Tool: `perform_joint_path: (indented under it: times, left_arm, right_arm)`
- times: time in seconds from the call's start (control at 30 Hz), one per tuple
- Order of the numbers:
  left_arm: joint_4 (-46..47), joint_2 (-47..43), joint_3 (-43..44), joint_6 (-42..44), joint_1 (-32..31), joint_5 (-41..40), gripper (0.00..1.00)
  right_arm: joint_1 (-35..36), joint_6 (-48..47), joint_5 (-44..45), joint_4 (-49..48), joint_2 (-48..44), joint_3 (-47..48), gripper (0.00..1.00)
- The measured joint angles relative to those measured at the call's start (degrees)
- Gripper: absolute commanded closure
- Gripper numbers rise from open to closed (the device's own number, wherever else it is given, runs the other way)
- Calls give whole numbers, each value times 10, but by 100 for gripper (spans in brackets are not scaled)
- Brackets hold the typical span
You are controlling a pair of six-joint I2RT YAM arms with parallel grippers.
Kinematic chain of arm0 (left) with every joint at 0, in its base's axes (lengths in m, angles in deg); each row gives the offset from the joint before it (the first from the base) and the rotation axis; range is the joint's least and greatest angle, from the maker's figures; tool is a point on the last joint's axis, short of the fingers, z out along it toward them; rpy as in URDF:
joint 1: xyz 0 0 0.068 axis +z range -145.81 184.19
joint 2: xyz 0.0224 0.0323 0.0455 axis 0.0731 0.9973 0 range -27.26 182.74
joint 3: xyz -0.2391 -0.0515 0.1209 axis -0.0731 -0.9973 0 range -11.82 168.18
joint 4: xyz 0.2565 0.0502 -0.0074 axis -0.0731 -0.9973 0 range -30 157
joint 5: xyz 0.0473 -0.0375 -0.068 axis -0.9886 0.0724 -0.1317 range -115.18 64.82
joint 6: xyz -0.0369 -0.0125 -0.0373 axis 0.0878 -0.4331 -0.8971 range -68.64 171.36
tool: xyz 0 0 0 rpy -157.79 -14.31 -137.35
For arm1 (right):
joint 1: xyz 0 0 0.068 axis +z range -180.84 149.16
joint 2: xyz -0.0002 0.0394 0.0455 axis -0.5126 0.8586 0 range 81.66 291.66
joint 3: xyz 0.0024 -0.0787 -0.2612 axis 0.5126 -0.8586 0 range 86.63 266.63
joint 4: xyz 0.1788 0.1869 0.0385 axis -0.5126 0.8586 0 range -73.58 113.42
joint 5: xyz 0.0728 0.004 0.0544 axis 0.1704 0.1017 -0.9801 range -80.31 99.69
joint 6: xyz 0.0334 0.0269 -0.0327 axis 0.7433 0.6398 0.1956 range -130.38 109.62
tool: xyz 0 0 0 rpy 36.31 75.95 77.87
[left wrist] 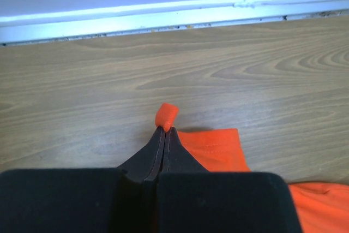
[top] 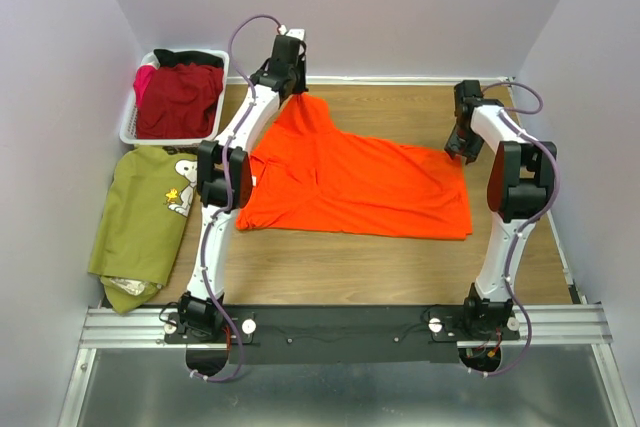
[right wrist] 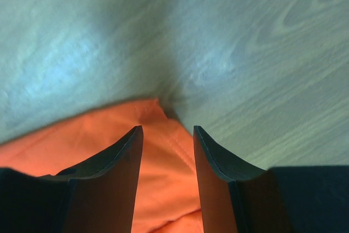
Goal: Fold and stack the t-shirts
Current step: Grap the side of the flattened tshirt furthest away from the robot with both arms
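The left gripper (left wrist: 165, 132) has its jaws pressed together on a small fold of the orange t-shirt (top: 350, 182). A nub of orange cloth pokes out just past its tips, and a stitched hem of the shirt trails back to the right of the fingers. Ahead of this gripper is bare wooden table (left wrist: 218, 69), then a white baseboard strip (left wrist: 174, 17) at the foot of the wall.

From the pinched point the shirt lies spread on the table towards the right gripper (right wrist: 167, 130). That gripper's jaws stand spread apart over a corner of the shirt, with orange cloth showing in the gap between them. Whether the tips touch the cloth cannot be told.

Off to the left of the left gripper stands a white slatted basket (top: 128, 129) holding a dark red t-shirt (top: 182, 99). Just beside the basket, towards the arm bases, an olive green t-shirt (top: 140, 222) with a cartoon-dog print lies folded at the table's left edge.
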Motion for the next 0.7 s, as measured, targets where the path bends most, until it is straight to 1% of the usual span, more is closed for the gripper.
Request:
perform_joint_path:
  times: [0.3, 0.5, 0.6, 0.63, 0.7]
  left_arm:
    - [-11, 0, -22, 2, 0, 10, 100]
    - [-12, 0, -22, 2, 0, 10, 100]
    - [-12, 0, -23, 2, 0, 10, 100]
    - [-13, 0, -23, 2, 0, 10, 100]
    - [-13, 0, -24, 2, 0, 10, 100]
  right_arm:
    - [-5, -5, -1, -6, 48, 69, 50]
    - [-5, -5, -21, -12, 68, 78, 51]
    - [-5, -4, -33, -16, 68, 76, 57]
    - [-5, -4, -37, -17, 68, 75, 65]
    - [-5, -4, -43, -23, 65, 70, 78]
